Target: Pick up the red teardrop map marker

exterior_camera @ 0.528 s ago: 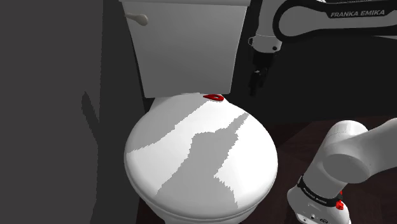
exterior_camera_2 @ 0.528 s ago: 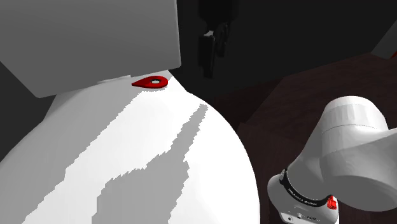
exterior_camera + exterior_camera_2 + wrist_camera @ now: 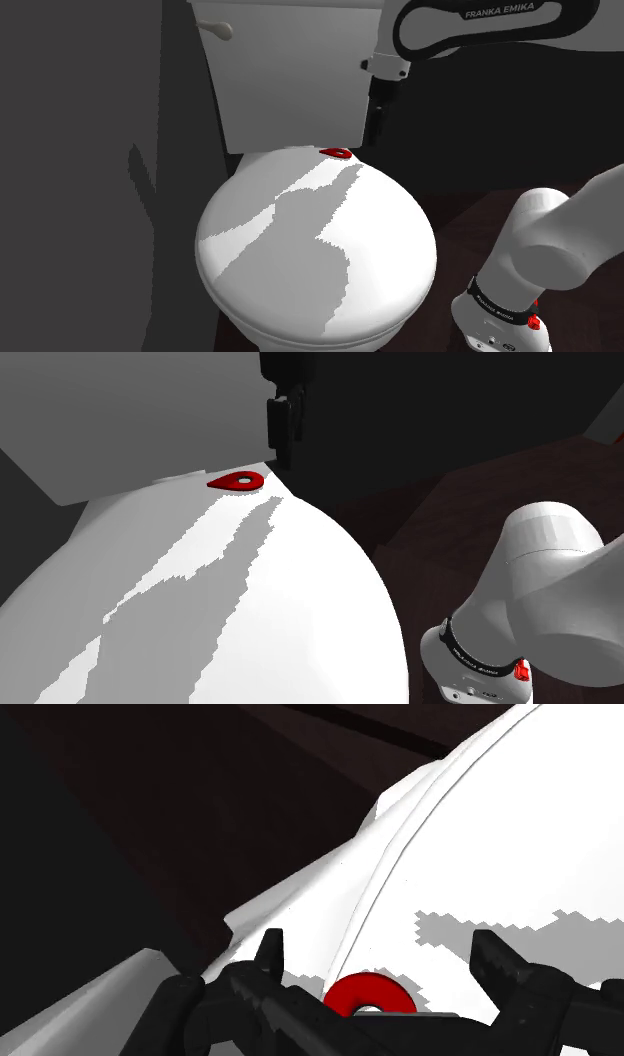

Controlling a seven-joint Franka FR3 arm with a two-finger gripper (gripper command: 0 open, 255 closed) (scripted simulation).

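The red teardrop map marker (image 3: 336, 153) lies flat on the back edge of the white toilet lid (image 3: 300, 260), just in front of the tank. It has a hole in its round end (image 3: 238, 481). My black gripper (image 3: 375, 128) hangs above and slightly to the shoulder view's right of the marker, apart from it. In the second exterior view the gripper (image 3: 285, 457) hovers just above and right of the marker. In the wrist view the fingers (image 3: 270, 951) stand wide apart, open, with the marker (image 3: 371, 995) below and between them, untouched.
The white tank (image 3: 290, 70) rises directly behind the marker, with a flush handle (image 3: 222, 31) at its upper left. A grey wall (image 3: 90, 170) closes the left side. Dark floor (image 3: 470, 215) lies right of the toilet, and my arm's base (image 3: 520, 290) stands at lower right.
The gripper has moved toward the left in both exterior views, from beside the tank to nearly over the marker. The marker has not moved.
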